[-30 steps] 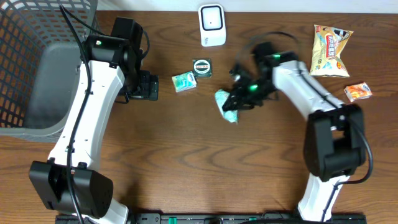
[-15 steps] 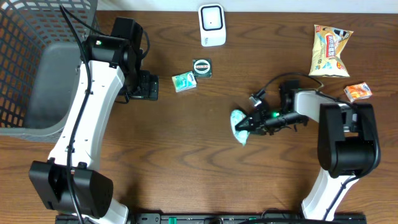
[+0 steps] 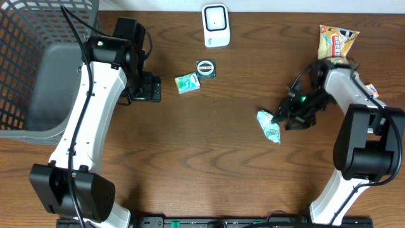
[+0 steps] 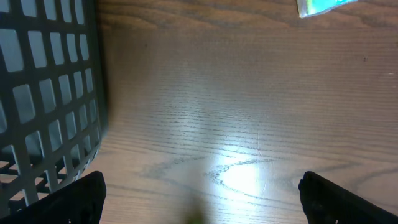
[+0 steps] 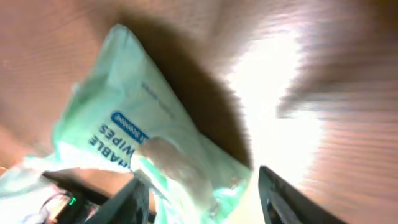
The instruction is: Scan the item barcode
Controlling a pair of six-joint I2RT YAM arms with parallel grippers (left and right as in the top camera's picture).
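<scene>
A pale green wipes packet (image 3: pixel 269 125) lies right of the table's centre. My right gripper (image 3: pixel 283 118) is at its right end. In the right wrist view the packet (image 5: pixel 143 130) fills the left and lower middle of the frame, blurred, and reaches in between the fingers. The right gripper (image 5: pixel 205 199) stands open, with a gap between the packet and the right-hand finger (image 5: pixel 283 196). The white scanner (image 3: pixel 216 25) stands at the back edge, well away from the packet. My left gripper (image 3: pixel 152 87) hovers open near the basket with nothing in it; its fingertips (image 4: pixel 74 199) sit wide apart over bare wood.
A dark mesh basket (image 3: pixel 38 69) fills the back left corner, and its wall (image 4: pixel 43 93) is close beside the left gripper. A small green packet (image 3: pixel 186 82) and a square dark box with a round label (image 3: pixel 205 68) lie near the scanner. A snack bag (image 3: pixel 337 43) and an orange packet (image 3: pixel 365 93) lie far right.
The right arm swung from the table's centre to the right with the wipes packet, and its jaws have now opened off it. The left arm has not moved.
</scene>
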